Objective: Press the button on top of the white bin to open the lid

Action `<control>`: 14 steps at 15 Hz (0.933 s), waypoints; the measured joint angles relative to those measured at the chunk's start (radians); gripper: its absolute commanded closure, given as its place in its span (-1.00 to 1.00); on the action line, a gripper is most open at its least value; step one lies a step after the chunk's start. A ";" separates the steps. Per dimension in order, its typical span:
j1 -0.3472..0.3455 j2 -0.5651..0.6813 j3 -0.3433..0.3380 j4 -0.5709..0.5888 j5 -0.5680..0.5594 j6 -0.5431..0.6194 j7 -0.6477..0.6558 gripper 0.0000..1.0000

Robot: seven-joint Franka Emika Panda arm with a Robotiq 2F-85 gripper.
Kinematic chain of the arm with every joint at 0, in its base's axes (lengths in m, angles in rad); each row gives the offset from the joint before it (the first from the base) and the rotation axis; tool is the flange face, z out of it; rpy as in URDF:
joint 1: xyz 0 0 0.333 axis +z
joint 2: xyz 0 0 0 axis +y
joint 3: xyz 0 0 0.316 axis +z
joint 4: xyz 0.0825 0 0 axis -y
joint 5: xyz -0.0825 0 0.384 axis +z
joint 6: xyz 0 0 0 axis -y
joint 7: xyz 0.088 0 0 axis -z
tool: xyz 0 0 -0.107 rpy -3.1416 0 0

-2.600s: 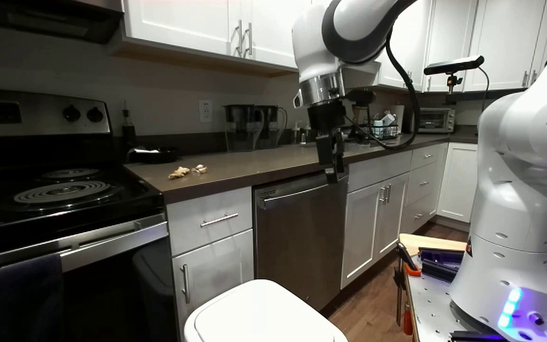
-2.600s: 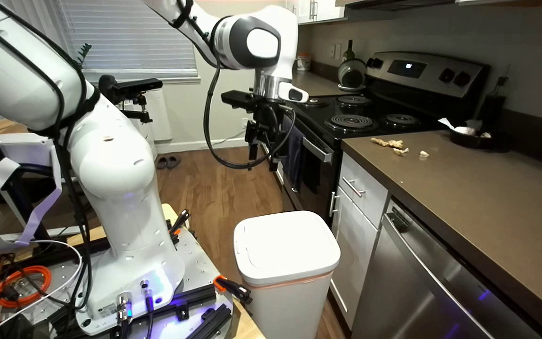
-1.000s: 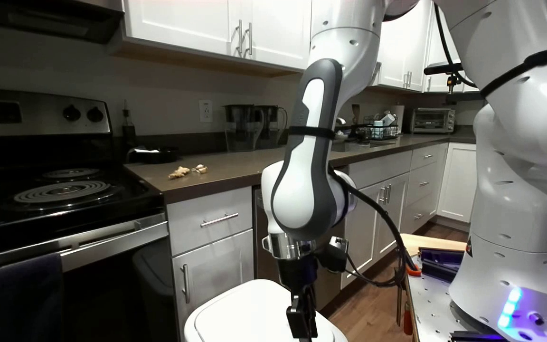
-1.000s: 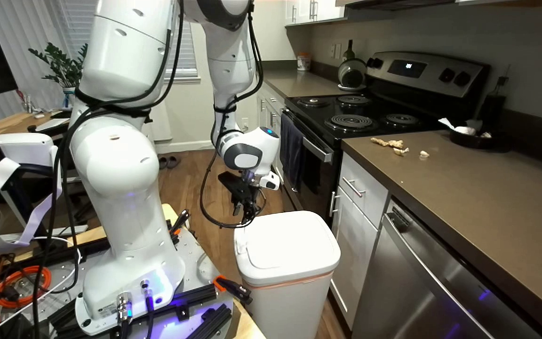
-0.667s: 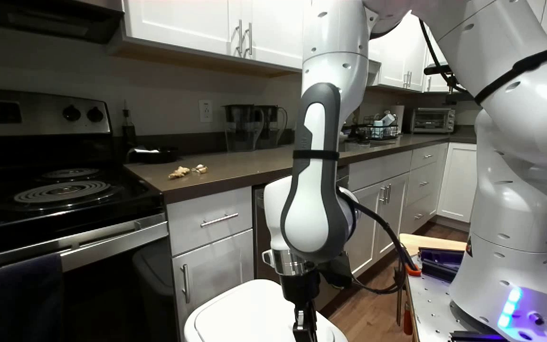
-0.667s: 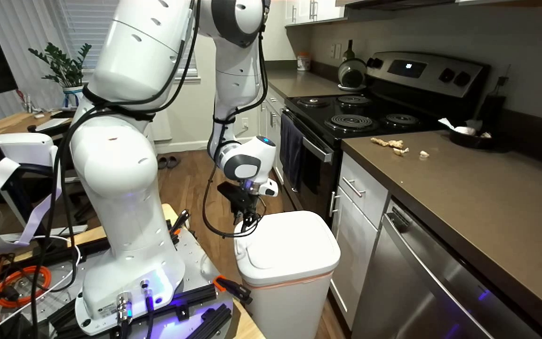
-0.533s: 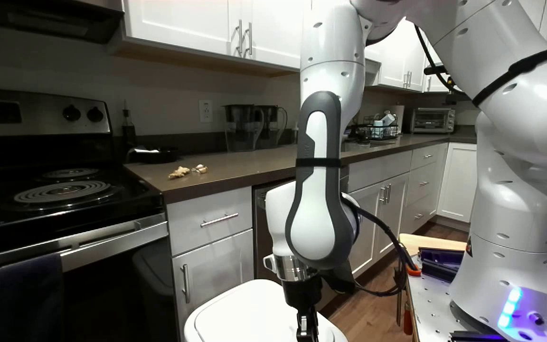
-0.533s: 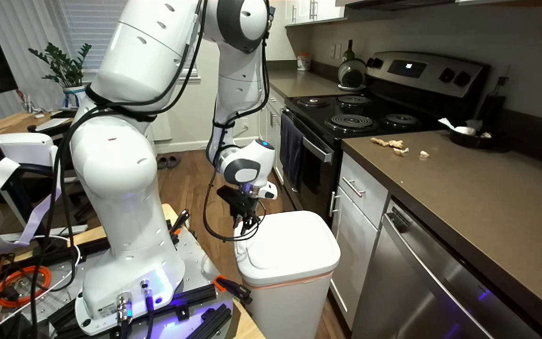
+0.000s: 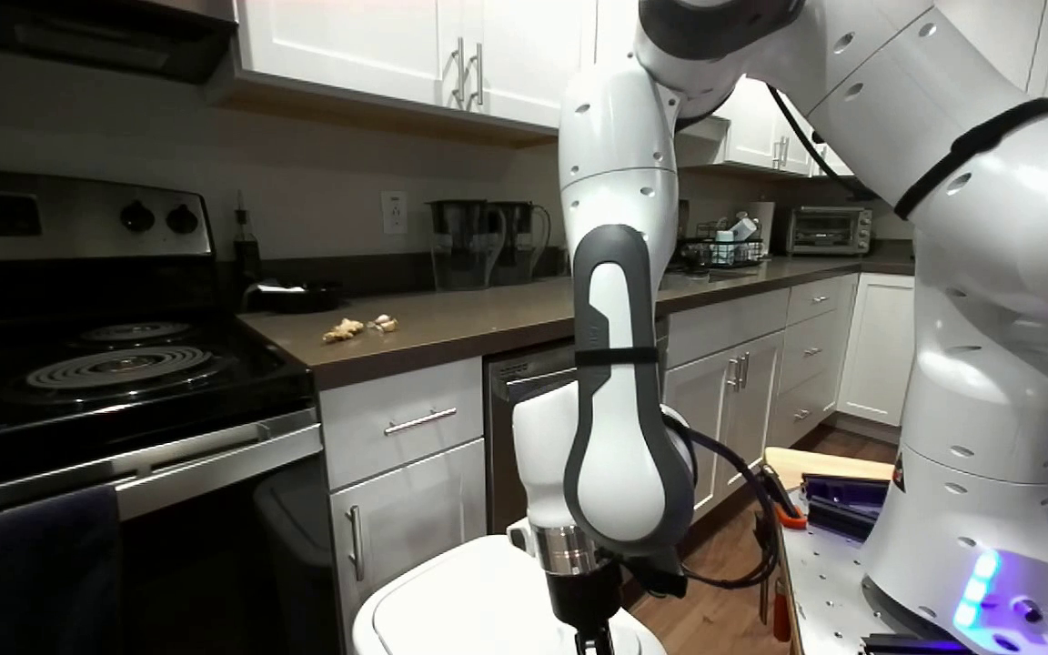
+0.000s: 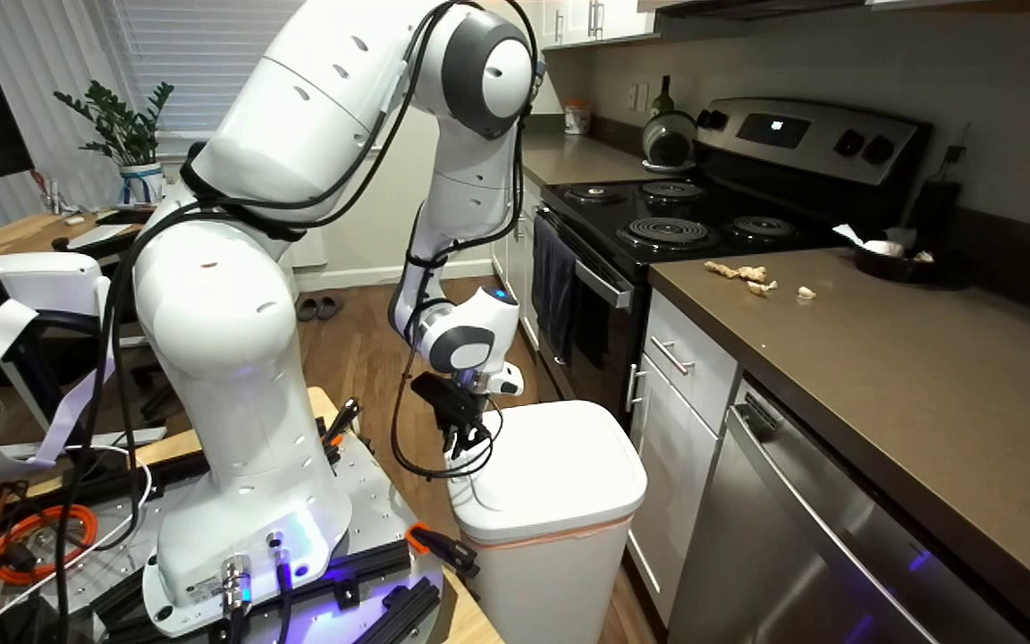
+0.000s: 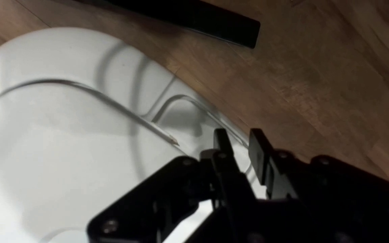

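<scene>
Leftward in the wrist view: one lid (image 11: 62,135), white, closed, its smooth top spreading below and left of the end effector. Next: one button panel (image 11: 181,116), rounded, recessed, set at the lid's edge, partly hidden by the end effector. Farther right: one gripper (image 11: 238,140), black, fingers (image 11: 222,140) parted by a narrow gap, gripping nothing, tips at the panel's lower right part; contact cannot be told. In an exterior view, left to right: one robot arm (image 10: 300,134), white, its base (image 10: 247,528) at left, upper link leaning rightward, elbow high, forearm (image 10: 472,170) descending steeply, gripper pointing down; one white bin (image 10: 546,581), upright, right of the base, the gripper at its left top edge.
</scene>
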 measured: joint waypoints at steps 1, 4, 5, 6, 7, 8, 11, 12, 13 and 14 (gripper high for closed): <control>0.000 0.015 -0.003 0.007 -0.014 0.012 0.002 0.97; 0.000 0.056 -0.014 0.026 -0.055 0.046 0.008 0.95; 0.000 0.067 -0.018 0.030 -0.068 0.056 0.008 0.94; 0.000 0.077 -0.022 0.034 -0.080 0.064 0.009 0.93; 0.000 0.081 -0.024 0.035 -0.091 0.067 0.011 0.93; 0.000 0.081 -0.025 0.035 -0.100 0.067 0.011 0.94; 0.001 0.079 -0.029 0.035 -0.127 0.067 0.012 0.94; 0.003 0.078 -0.031 0.034 -0.130 0.066 0.012 0.93; 0.005 0.075 -0.032 0.035 -0.130 0.058 0.015 0.94; 0.005 0.069 -0.032 0.035 -0.130 0.038 0.022 0.93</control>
